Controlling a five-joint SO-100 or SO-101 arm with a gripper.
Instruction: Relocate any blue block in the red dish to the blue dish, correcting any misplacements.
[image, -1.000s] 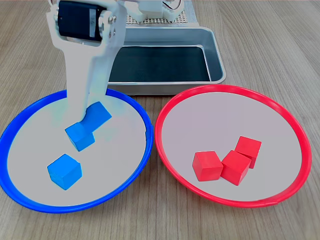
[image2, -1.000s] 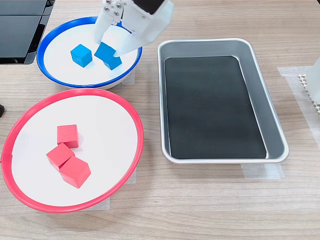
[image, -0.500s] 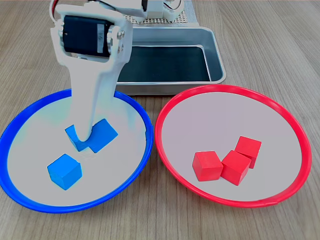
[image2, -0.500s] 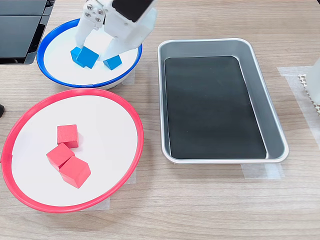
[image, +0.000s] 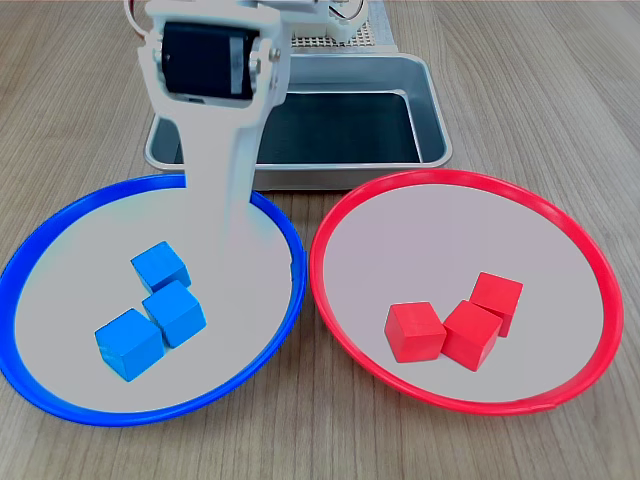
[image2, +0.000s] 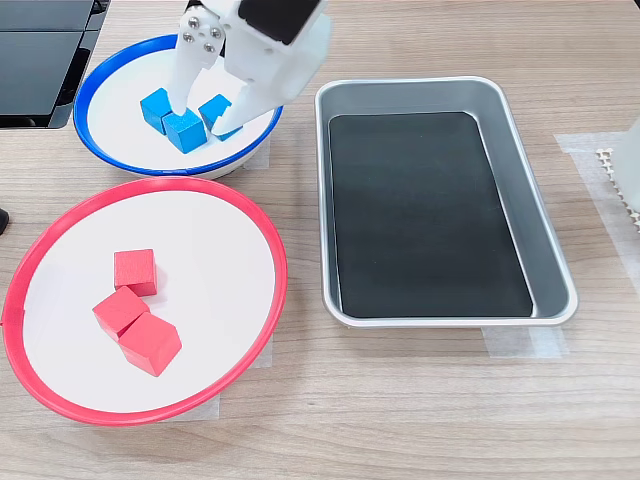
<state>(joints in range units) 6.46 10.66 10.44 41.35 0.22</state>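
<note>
White arm angled down, claw (image2: 205, 108) parted, fingers (image2: 183, 85) pointing downward, empty.

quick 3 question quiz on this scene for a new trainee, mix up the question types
1. True or false: a blue block lies in the red dish.
2. How many cubes rest in the blue dish? A) one B) two C) three
3. Fill in: the metal tray holds only a dark ____.

Key
1. False: only three red cubes lie there.
2. C: three blue blocks sit close together, with the tool open just above them in the second exterior view.
3. Liner: no cube is in the tray.
</note>
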